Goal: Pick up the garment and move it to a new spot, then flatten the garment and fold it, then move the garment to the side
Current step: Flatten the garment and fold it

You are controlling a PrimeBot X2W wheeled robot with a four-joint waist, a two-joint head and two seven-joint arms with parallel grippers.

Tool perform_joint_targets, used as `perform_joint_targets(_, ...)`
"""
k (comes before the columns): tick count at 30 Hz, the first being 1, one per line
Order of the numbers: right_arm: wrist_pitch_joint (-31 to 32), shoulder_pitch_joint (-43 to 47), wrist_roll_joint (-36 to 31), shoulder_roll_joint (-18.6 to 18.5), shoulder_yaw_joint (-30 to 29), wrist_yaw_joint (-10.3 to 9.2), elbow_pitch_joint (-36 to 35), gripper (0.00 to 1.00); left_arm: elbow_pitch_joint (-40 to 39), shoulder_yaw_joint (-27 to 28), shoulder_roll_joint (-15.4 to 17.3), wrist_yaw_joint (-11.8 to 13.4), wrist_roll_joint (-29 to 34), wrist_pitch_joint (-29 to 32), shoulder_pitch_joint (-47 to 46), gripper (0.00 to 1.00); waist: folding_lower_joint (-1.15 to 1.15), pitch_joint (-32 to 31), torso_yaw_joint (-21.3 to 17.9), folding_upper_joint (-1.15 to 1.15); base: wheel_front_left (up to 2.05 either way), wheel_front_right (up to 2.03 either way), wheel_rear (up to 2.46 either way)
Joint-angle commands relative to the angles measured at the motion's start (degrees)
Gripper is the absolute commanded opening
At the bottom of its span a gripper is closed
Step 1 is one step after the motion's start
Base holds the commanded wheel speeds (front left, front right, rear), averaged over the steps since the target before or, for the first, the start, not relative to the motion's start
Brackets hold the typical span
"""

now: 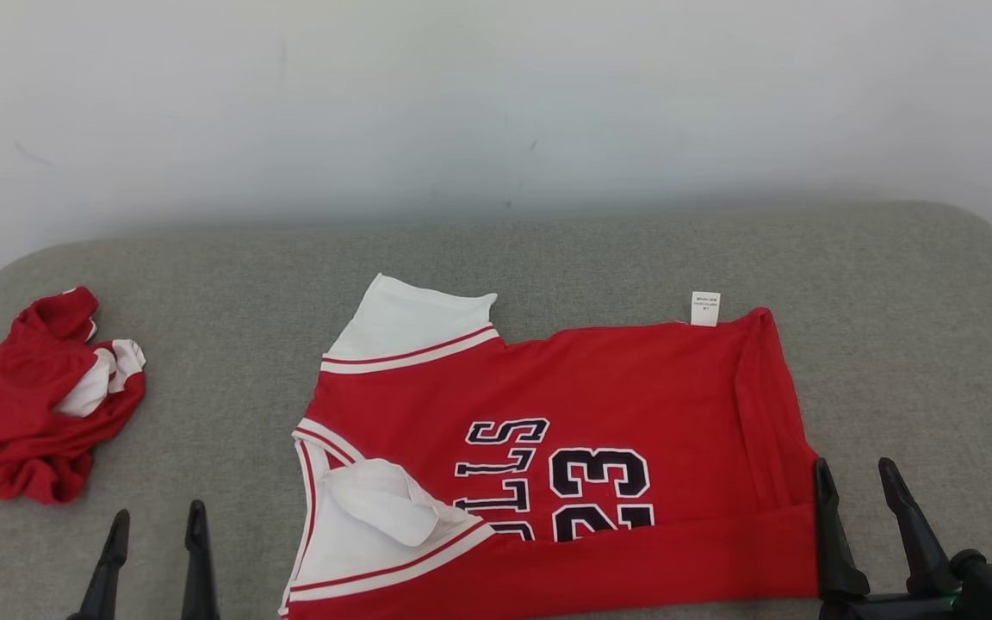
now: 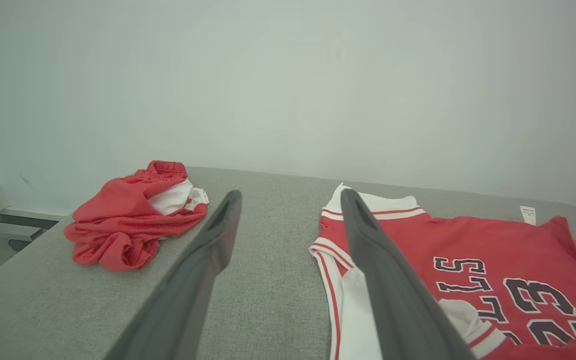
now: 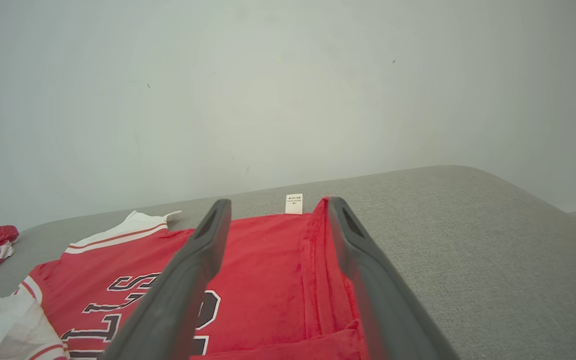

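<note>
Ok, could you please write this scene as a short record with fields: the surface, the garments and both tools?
surface: grey padded surface, pale wall behind
main garment: red jersey, spread out, number 23 up, near edge folded over the print
label: white label at the jersey's far edge
other garment: crumpled red and white cloth, apart, far left
left tool: open, empty, left of the jersey
right tool: open, empty, at the jersey's right edge; contact unclear

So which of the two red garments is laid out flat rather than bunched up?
The jersey with the number 23, spread on the grey surface. The other red garment sits crumpled in a heap at the left.
</note>
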Motion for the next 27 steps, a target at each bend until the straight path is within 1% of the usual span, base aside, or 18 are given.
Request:
perform_joint_targets(1, -0.33, 0.59, -0.33, 0.24, -0.22, -0.14, -0.01, 1.00, -0.52, 0.84, -0.62, -0.40, 0.78, -0.19, 0.87, 1.00, 0.00, -0.02, 0.18, 0.00, 0.00, 0.00, 0.00)
perform_joint_targets(5, -0.44, 0.99, -0.38, 0.26, -0.46, -0.14, 0.58, 1.00, -0.59, 3.04, -2.05, -1.36, 1.28, -0.19, 2.02, 1.00, 0.00, -0.16, 0.46, 0.00, 0.00, 0.00, 0.00)
perform_joint_targets(11, -0.73, 1.18, -0.60, 0.35, -0.33, -0.14, 1.88, 1.00, 0.43, 4.46, -3.49, -3.04, 3.45, -0.19, 2.77, 1.00, 0.00, -0.42, 0.66, 0.00, 0.00, 0.00, 0.00)
perform_joint_targets(18, -0.81, 0.92, -0.57, 0.15, -0.24, -0.14, 3.20, 1.00, 0.97, 5.93, -4.92, -4.09, 4.79, -0.19, 3.12, 1.00, 0.00, -0.43, 0.76, 0.00, 0.00, 0.00, 0.00)
perform_joint_targets(21, -0.85, 0.34, -0.21, -0.09, -0.28, -0.14, 3.71, 1.00, 1.44, 6.06, -5.21, -4.61, 5.56, -0.19, 3.09, 1.00, 0.00, -0.20, 0.62, 0.00, 0.00, 0.00, 0.00)
perform_joint_targets(24, 0.18, -1.07, 0.23, -0.72, -0.30, -0.14, 4.66, 1.00, 2.11, 6.31, -5.34, -4.89, 5.64, -0.19, 1.12, 1.00, 0.00, 0.43, 0.19, 0.00, 0.00, 0.00, 0.00)
perform_joint_targets(27, 1.80, -4.18, 0.85, -1.42, 0.22, -0.14, 5.85, 1.00, 3.29, 6.68, -4.31, -5.14, 4.83, -0.19, -2.17, 1.00, 0.00, 1.65, -0.64, 0.00, 0.00, 0.00, 0.00)
